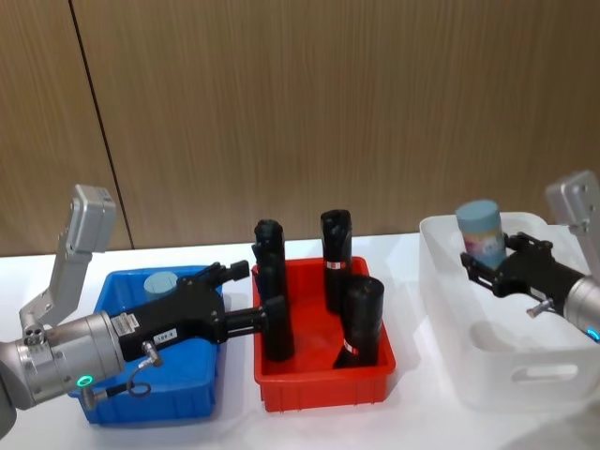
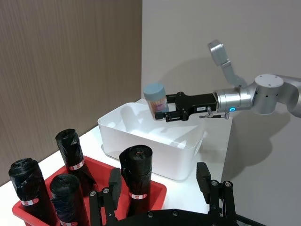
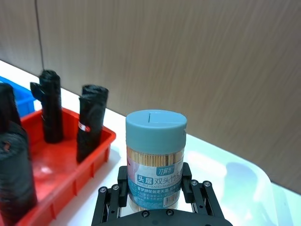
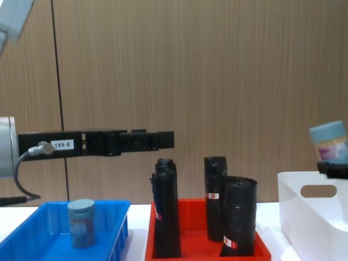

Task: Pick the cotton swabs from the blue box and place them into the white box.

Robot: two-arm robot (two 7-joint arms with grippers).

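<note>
Risk, left side: the left gripper point(image 2: 157, 182) is hanging by the red tray point(image 1: 323, 389), close to the black rolls point(image 1: 361, 319). A sweep towards the blue box point(image 1: 150, 410) could well knock over the nearest roll.
Risk, remaining stock: a second cotton-swab jar point(image 1: 161, 283) is standing upright near the far edge of the blue box. A careless descent could topple it.
Risk, right side: the held cotton-swab jar point(image 1: 481, 232) is being gripped on its lower half only. A jolt could probably swing its top over.
Risk, release: a drop from this height could likely bounce the jar onto its side, and drifting leftward could catch it on the rim of the white box point(image 1: 525, 375).
Pose, left arm: it is reaching level across the blue box, above the second jar. Its claw is gaping wide and gripping nothing.
Pose, right arm: it is reaching in from the right edge of the bench with the wrist level. The right gripper point(image 1: 486, 259) is clamping the held jar from both sides.
Location, held jar: it is hanging upright above the left part of the white box, clear of the rim and touching nothing but the claw.
</note>
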